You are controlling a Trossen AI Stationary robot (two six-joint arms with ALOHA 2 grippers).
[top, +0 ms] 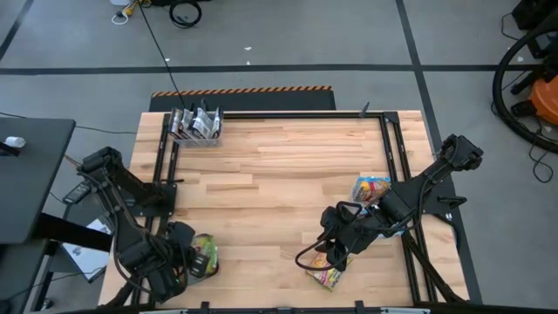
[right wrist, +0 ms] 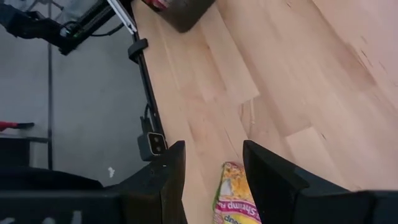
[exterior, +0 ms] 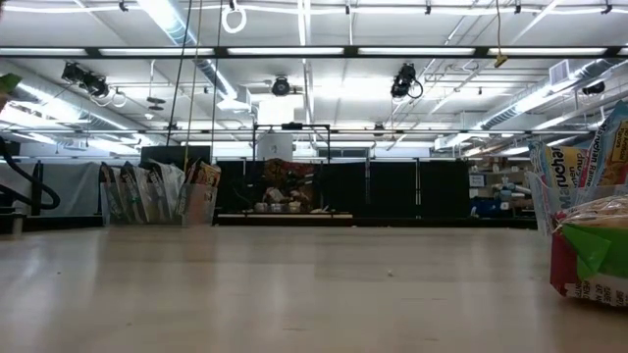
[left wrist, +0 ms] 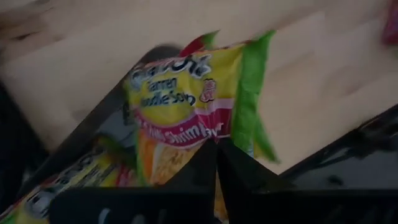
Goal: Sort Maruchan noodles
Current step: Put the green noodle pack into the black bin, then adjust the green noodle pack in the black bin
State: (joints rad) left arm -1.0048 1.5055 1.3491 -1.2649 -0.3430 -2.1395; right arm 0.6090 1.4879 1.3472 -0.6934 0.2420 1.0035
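Left pincer (left wrist: 216, 163) clenched on yellow-green noodle packet (left wrist: 186, 99), near front-left corner of bench (top: 261, 174). Right pincer (right wrist: 214, 163) partly open, gripping nothing, hovering over yellow packet (right wrist: 235, 202) lying flat front-right. Blue packet (top: 370, 188) just beside right arm. Dark packets standing in clear bin (top: 196, 125), back-left.

My table (exterior: 294, 294) stretching pale and bare across the foreground, a row of upright packets in a clear bin (exterior: 157, 193) far back on the left, Maruchan packets (exterior: 589, 196) looming close at the right edge, ceiling lights above
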